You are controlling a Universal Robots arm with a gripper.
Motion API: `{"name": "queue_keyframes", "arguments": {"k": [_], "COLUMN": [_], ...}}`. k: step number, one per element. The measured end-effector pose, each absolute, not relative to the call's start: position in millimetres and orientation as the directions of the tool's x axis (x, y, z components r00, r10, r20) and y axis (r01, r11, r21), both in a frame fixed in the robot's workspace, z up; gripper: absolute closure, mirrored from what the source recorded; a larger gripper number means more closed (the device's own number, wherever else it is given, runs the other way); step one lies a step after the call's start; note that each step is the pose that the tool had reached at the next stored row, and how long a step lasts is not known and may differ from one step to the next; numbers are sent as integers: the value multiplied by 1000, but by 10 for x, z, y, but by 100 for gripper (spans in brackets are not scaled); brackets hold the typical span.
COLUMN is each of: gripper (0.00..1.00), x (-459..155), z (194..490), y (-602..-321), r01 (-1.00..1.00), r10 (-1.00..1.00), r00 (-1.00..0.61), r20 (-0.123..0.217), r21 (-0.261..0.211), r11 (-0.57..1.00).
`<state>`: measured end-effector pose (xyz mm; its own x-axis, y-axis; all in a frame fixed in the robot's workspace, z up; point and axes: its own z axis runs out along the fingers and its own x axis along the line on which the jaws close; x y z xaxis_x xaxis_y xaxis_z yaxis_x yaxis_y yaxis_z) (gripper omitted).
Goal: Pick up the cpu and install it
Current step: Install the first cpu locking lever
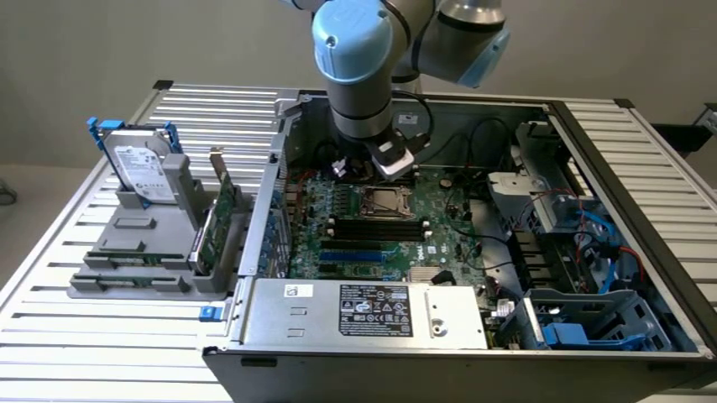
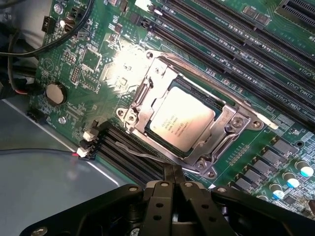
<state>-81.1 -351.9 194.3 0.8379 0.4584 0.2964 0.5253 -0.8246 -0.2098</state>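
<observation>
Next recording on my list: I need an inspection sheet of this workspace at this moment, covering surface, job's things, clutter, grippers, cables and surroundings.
Surface: slatted metal table carrying an open computer case.
Job's things: cpu lies flat in the motherboard socket, with a metal frame around it.
Clutter: grey holder beside the case, at the exterior view's left, with a hard drive and green cards standing in it.
Grippers: gripper shut, nothing between its fingers, by the socket's edge; contact cannot be told.
Cables: black cables and blue cables inside the case; none across the cpu.
Surroundings: plain wall; a black fixture at the exterior view's right edge and a small dark object on the floor at its far left.
</observation>
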Motion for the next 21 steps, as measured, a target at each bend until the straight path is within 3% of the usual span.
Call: {"name": "queue_keyframes", "arguments": {"k": [21], "gripper": [89], "x": [-722], "z": [1921], "y": [-3507], "r01": [503], "r10": [436], "r00": [850], "r20": [297], "r21": [-210], "r11": [-838]}}
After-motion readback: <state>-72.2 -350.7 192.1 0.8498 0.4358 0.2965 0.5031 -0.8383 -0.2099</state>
